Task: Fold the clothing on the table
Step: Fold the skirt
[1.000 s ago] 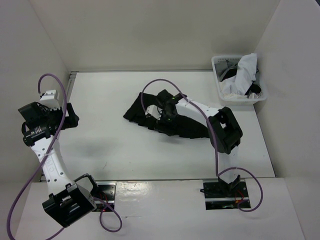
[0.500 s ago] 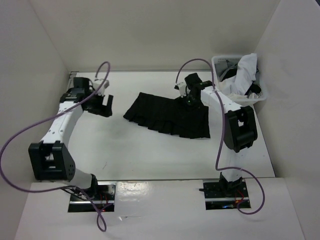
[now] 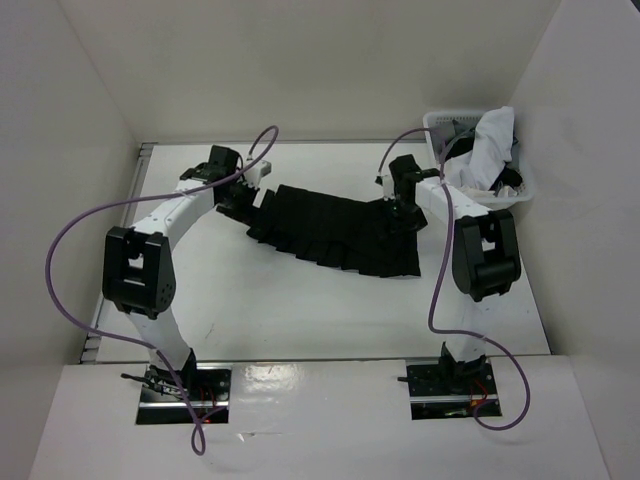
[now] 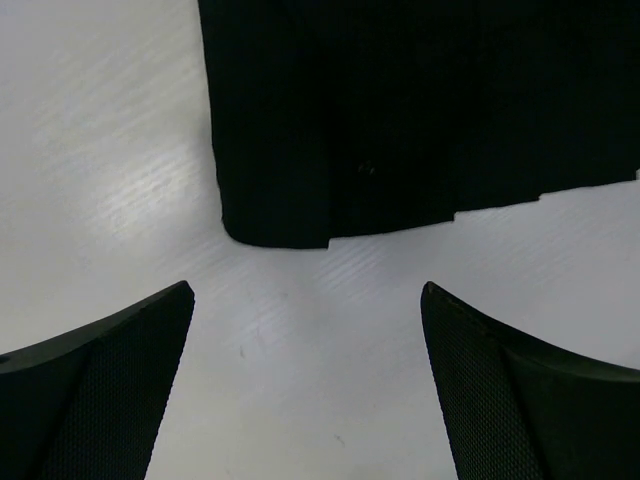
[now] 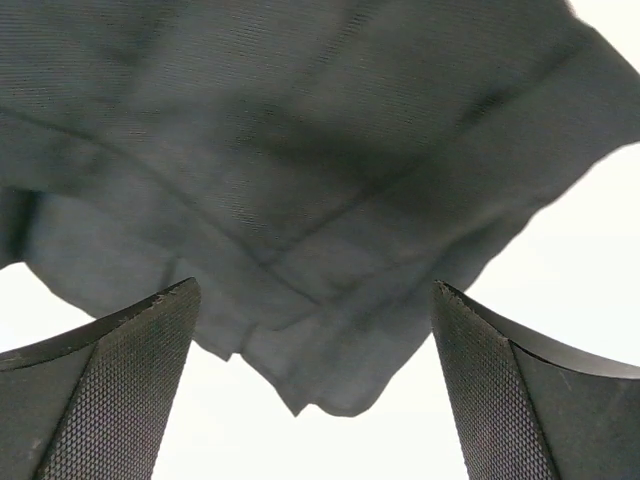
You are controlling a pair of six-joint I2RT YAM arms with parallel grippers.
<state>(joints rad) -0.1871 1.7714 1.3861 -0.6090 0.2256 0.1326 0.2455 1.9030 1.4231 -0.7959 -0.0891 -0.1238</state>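
Arms swung inward: left end effector (image 4: 307, 288) and right end effector (image 5: 316, 284), both apart, flank skirt (image 3: 335, 228).

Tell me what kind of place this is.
Probably a robot lab test cell for laundry folding: a left arm and right arm mounted at a white table walled by plain panels, a black skirt spread on it, and a basket of garments.

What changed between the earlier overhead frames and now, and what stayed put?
The left gripper swung in from the left side of the table to the left end of the black skirt; the right gripper moved from its middle to its right end. Both are open, gripping nothing. The skirt kept its shape and place. The basket of garments stayed put.
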